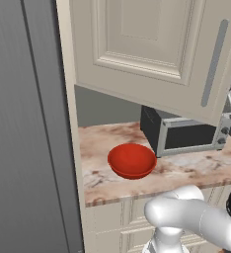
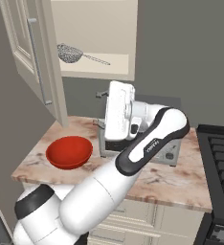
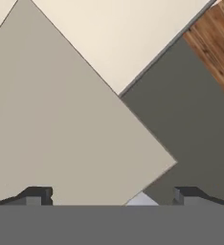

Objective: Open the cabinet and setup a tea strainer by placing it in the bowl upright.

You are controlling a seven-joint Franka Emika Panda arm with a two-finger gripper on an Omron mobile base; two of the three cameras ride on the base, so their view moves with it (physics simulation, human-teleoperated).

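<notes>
You've got the gripper (image 3: 111, 196) w/ jaws spread wide, nothing between them: in the hand view the two dark fingertips (image 3: 37, 195) sit far apart at the bottom, facing flat cream panels, a grey wall patch and a bit of wood-grain surface (image 3: 217, 43) at the upper right.

In the right base view the white hand stands above the grey microwave (image 2: 169, 153), fingers pointed left toward the open cabinet door. The large cream wall cabinet (image 2: 118, 28) is open: its raised-panel door (image 1: 152, 44) w/ the long vertical grey bar handle (image 1: 213, 64) is swung out, to the hand's left in that view.

The small round silvery fine-mesh tea strainer (image 2: 70, 53) lies inside the cabinet on the shelf, above and left of the hand, well apart from it, thin wire handle (image 2: 97, 59) pointing right. Can't tell if it's tilted or flat.

The wide shallow glossy red bowl (image 2: 69, 152) sits on the pinkish marbled countertop (image 2: 181, 184), below and left of the hand, just beside the microwave's left end, not touching it. Bowl looks empty.

Right of the microwave you'll see a black stove top (image 2: 221, 162). In the left base view a tall dark grey panel (image 1: 23, 128) stands left of the counter, and cream drawer fronts (image 1: 112, 222) run under the counter edge.
</notes>
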